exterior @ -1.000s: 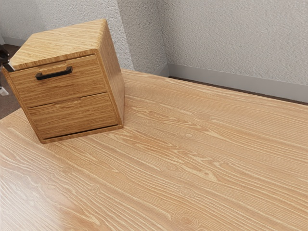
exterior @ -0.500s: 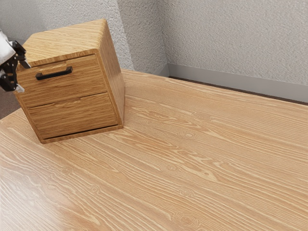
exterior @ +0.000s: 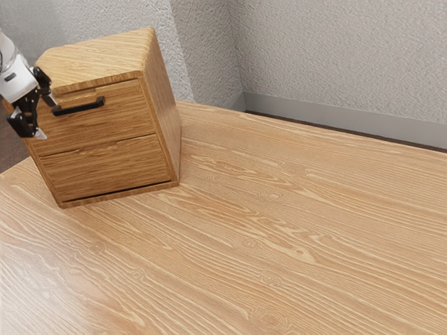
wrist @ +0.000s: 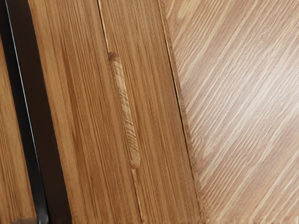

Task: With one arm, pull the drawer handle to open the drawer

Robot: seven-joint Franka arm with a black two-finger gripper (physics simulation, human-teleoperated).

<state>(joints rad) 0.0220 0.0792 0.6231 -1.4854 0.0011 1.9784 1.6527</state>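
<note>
End effector [exterior: 42,117] angled beside drawer handle [exterior: 78,106], fingers apart

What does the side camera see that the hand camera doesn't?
Extra in the side camera: the gripper, open, close to one end of the handle, plus the top of the cabinet and the grey wall.
Extra in the hand camera: nothing new, just a closer look at the groove under the top drawer.
Both: the black handle, the top drawer and the table.
</note>
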